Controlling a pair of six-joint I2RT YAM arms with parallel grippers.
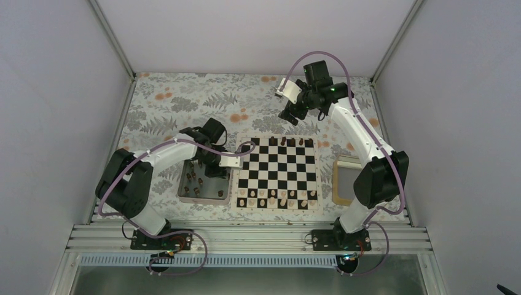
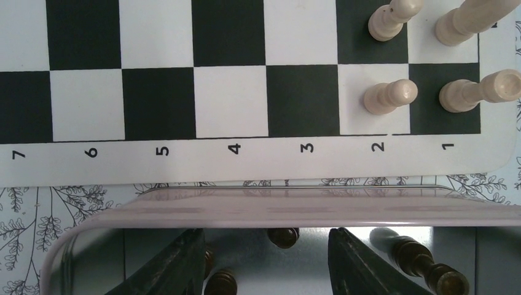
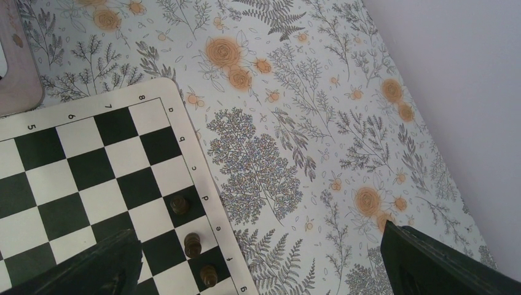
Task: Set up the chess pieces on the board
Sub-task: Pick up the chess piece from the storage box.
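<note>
Hovering over the metal tray [image 2: 246,212], my left pincer [image 2: 264,246] stands partly open and empty, one of the dark chess pieces [image 2: 283,236] just ahead between its fingers [image 2: 178,264]. Others sit in the tray beside the board [image 1: 279,169]; a few already stand along its far row, seen under my right pincer [image 3: 259,246], which hangs wide open, gripping nothing. I judge these pieces light, stiff and smooth-turned, quick to tip or roll on the slick tray floor; the waist below the head looks the surest hold, pinched gently and squarely.
</note>
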